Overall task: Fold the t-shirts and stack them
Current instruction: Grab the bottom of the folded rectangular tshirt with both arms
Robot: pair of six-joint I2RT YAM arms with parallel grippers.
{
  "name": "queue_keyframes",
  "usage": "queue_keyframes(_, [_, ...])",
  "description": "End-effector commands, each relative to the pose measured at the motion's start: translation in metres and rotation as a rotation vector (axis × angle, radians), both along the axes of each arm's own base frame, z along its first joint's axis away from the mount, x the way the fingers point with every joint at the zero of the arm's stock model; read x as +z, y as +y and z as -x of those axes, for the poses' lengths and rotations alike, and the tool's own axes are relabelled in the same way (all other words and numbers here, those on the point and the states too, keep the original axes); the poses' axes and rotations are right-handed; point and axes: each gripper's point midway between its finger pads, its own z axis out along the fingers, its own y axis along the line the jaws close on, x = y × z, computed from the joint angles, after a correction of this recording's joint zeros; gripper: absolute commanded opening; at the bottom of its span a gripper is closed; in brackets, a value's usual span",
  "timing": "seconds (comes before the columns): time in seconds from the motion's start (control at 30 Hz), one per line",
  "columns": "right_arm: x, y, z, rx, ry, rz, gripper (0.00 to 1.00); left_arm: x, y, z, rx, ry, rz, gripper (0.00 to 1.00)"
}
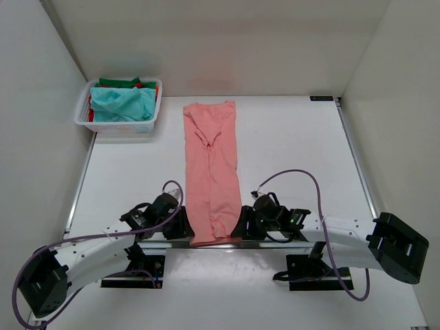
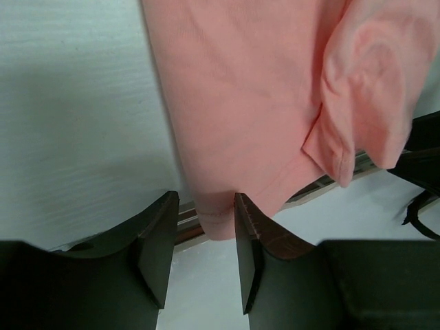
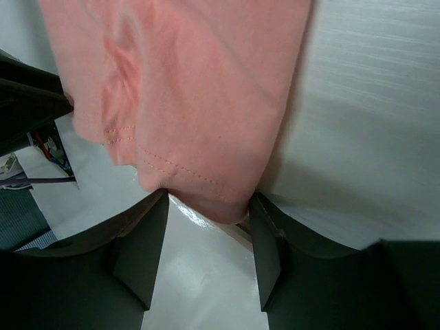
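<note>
While the pink shirt (image 1: 212,172) lies as a long, narrow strip down the middle of the white table (image 1: 295,151), collar end toward the top of the frame and hem at the bottom edge, both arms reach to that hem. At upper left, a basket (image 1: 148,125) holds the teal shirt (image 1: 124,103), with green cloth (image 1: 115,82) and red cloth (image 1: 89,114) showing around it. The left gripper (image 2: 203,214) sits at the hem's left corner, jaws narrowly apart with cloth between them and a gap on one side. The right gripper (image 3: 207,206) straddles the right corner, jaws likewise apart, cloth filling the gap. Neither looks clamped. The step appears to be the lengthwise fold, hem carried up to collar. To do it well, both should bite all layers at matching depth, rise level and travel together so the strip stays square. The pink shirt is soft, its sides folded inward, with a loose flap and stitched hem at the near end and wrinkles near the collar.
</note>
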Motion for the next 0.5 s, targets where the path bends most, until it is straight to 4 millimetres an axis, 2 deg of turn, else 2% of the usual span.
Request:
queue_keyframes(0.0, [-0.006,0.001,0.000,0.001,0.012,0.046,0.48,0.001,-0.003,0.005,-0.009,0.024,0.001,0.48])
queue_keyframes(0.1, [-0.007,0.004,0.000,0.009,0.012,0.051,0.45,-0.002,-0.004,0.007,-0.036,0.031,-0.016,0.49])
queue_keyframes(0.13, [-0.008,0.004,0.000,0.011,0.009,0.057,0.40,-0.003,-0.006,0.008,-0.040,0.041,-0.019,0.48])
queue_keyframes(0.17, [-0.010,0.002,0.000,0.006,0.021,0.062,0.38,-0.004,-0.009,0.011,-0.065,0.049,-0.019,0.40])
queue_keyframes(0.2, [-0.014,0.001,0.003,0.017,0.021,0.077,0.21,-0.005,-0.009,0.012,-0.068,0.054,-0.025,0.30])
queue_keyframes(0.23, [-0.013,-0.001,0.004,0.020,0.026,0.073,0.00,-0.004,-0.010,0.012,-0.081,0.053,-0.034,0.12])
queue_keyframes(0.27, [-0.016,-0.005,0.006,0.016,0.035,0.085,0.00,-0.006,-0.005,0.016,-0.095,0.064,-0.059,0.03])
queue_keyframes(0.3, [-0.014,-0.006,0.007,0.015,0.037,0.082,0.00,-0.005,0.000,0.015,-0.090,0.064,-0.079,0.00])
queue_keyframes(0.37, [-0.018,-0.017,0.011,0.017,0.042,0.118,0.00,-0.001,0.008,0.015,-0.079,0.059,-0.090,0.00])
queue_keyframes(0.43, [-0.013,-0.021,0.016,0.036,0.039,0.094,0.00,-0.001,0.018,0.018,-0.068,0.065,-0.097,0.00])
queue_keyframes(0.47, [-0.013,-0.023,0.019,0.046,0.048,0.091,0.00,0.001,0.017,0.020,-0.072,0.058,-0.074,0.00])
